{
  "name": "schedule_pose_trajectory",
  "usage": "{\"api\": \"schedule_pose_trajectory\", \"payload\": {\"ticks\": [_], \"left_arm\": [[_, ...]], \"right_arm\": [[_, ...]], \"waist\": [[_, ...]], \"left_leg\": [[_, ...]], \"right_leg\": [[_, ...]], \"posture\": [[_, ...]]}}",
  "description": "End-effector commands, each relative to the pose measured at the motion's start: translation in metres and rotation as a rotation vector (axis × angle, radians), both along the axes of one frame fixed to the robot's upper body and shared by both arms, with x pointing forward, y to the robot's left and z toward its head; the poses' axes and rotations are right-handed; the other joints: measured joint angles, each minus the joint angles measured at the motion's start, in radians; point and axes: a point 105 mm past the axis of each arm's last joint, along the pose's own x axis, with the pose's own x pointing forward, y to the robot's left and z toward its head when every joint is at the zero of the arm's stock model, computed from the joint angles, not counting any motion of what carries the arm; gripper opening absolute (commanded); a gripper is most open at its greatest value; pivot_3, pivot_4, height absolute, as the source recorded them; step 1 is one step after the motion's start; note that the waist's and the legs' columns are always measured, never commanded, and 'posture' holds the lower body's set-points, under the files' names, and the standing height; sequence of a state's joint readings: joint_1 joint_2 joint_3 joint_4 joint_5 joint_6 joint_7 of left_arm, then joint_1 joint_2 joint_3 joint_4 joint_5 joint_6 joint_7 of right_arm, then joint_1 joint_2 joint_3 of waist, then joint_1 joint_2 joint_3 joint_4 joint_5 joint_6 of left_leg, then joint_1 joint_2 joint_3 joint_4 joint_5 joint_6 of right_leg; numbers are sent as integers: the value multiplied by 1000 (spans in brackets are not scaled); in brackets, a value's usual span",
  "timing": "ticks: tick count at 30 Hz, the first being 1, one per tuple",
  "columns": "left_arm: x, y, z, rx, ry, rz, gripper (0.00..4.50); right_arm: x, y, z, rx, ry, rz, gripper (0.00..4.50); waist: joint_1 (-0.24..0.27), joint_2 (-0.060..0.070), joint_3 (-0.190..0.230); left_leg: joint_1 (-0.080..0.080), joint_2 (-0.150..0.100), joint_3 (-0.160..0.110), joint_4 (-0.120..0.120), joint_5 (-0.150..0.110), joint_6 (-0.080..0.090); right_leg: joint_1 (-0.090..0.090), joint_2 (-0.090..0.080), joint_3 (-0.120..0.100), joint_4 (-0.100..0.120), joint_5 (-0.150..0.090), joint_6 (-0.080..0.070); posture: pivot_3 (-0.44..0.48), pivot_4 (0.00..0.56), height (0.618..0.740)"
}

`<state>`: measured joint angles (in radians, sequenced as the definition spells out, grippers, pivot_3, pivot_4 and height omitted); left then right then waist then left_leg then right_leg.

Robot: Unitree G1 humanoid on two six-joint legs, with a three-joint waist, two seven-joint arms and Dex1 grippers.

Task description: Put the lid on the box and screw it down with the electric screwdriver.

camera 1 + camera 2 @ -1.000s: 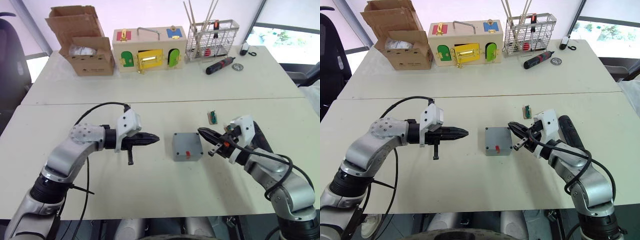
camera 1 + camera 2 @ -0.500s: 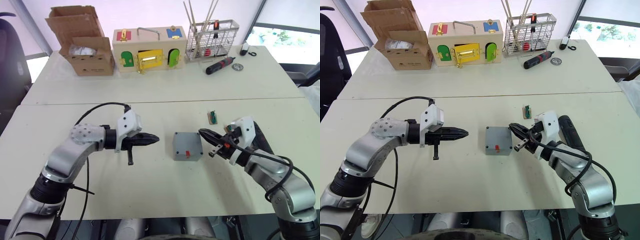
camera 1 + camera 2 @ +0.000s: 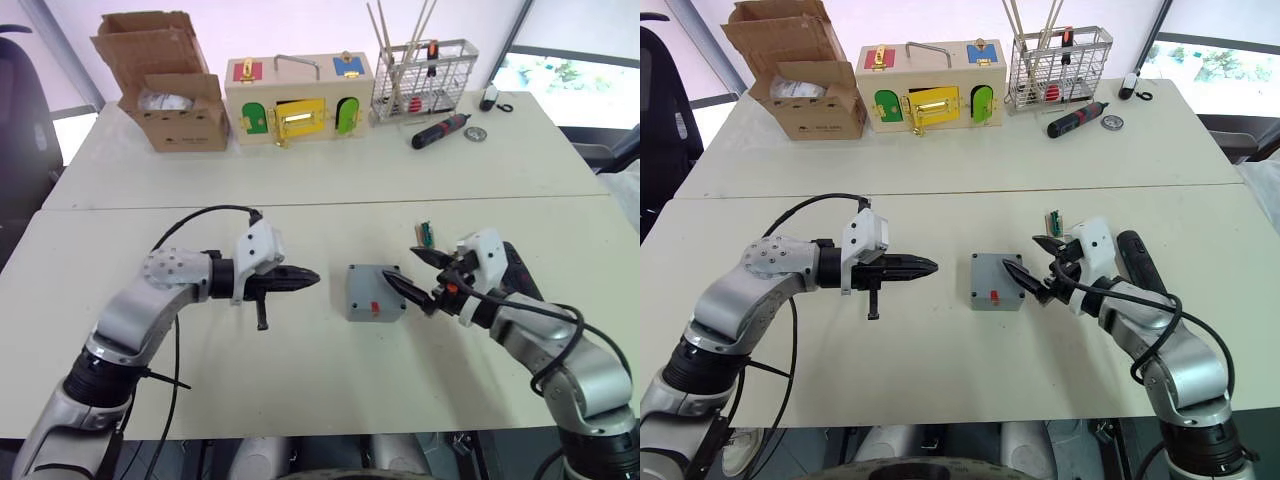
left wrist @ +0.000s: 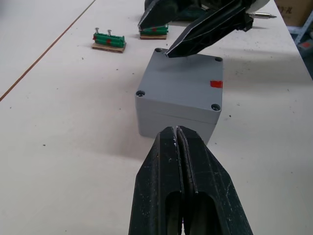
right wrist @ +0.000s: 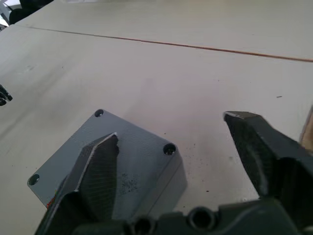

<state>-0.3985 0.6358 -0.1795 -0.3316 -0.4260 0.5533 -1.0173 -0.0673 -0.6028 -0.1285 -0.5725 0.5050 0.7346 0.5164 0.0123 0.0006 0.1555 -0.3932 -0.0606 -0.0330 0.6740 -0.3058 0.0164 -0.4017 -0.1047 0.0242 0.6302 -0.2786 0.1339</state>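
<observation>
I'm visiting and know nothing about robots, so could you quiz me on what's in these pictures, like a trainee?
1. True or false: the left pincer is shut.
2. Which pincer has a finger over the small square grey plastic box? A left, B right.
3. Fill in: the flat grey lid with corner screw holes sits on the ____.

Key: 1 true. 2 B; its fingers are spread, one above the lid. 3 box.
</observation>
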Motion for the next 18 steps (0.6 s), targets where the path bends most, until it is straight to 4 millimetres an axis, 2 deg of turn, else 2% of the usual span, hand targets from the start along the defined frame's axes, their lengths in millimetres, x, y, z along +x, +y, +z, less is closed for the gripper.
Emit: {"api": "schedule_pose_trajectory", "payload": {"ticks": [1,3,7,10,13,18], "left_arm": [[6,-5,27,-97,-41,-16,0],[5,-11,38,-145,-30,-54,0],[-8,-24,50,-186,-28,-167,0],[-22,-31,48,-155,-44,-253,0],[-34,-35,44,-123,-54,-313,0],[-55,-40,31,-81,-39,-385,0]], "right_arm": [[3,-29,56,3,-116,-52,4467],[0,-52,72,-26,-39,-78,4467],[-23,-107,65,-232,348,-217,4467],[-38,-131,63,-268,515,-280,4467],[-47,-144,59,-243,618,-305,4467],[-56,-158,40,-194,763,-333,4467]], "waist": [[1,0,0],[3,0,1],[2,0,1],[-4,0,1],[-5,0,1],[-1,0,1]], "left_leg": [[0,0,0,0,0,0],[-2,0,0,3,-1,1],[-4,0,-1,3,-2,4],[-6,0,0,2,-2,4],[-6,0,2,2,-3,5],[-7,0,2,5,-3,5]], "right_leg": [[0,0,0,0,0,0],[0,0,-1,0,0,0],[0,-3,-2,-1,0,0],[-2,-5,-2,-2,0,0],[-4,-5,-2,-2,0,0],[-3,-6,-2,-1,0,0]], "posture": [[0,150,737],[0,150,737],[0,150,737],[0,150,737],[0,150,737],[0,150,737]]}}
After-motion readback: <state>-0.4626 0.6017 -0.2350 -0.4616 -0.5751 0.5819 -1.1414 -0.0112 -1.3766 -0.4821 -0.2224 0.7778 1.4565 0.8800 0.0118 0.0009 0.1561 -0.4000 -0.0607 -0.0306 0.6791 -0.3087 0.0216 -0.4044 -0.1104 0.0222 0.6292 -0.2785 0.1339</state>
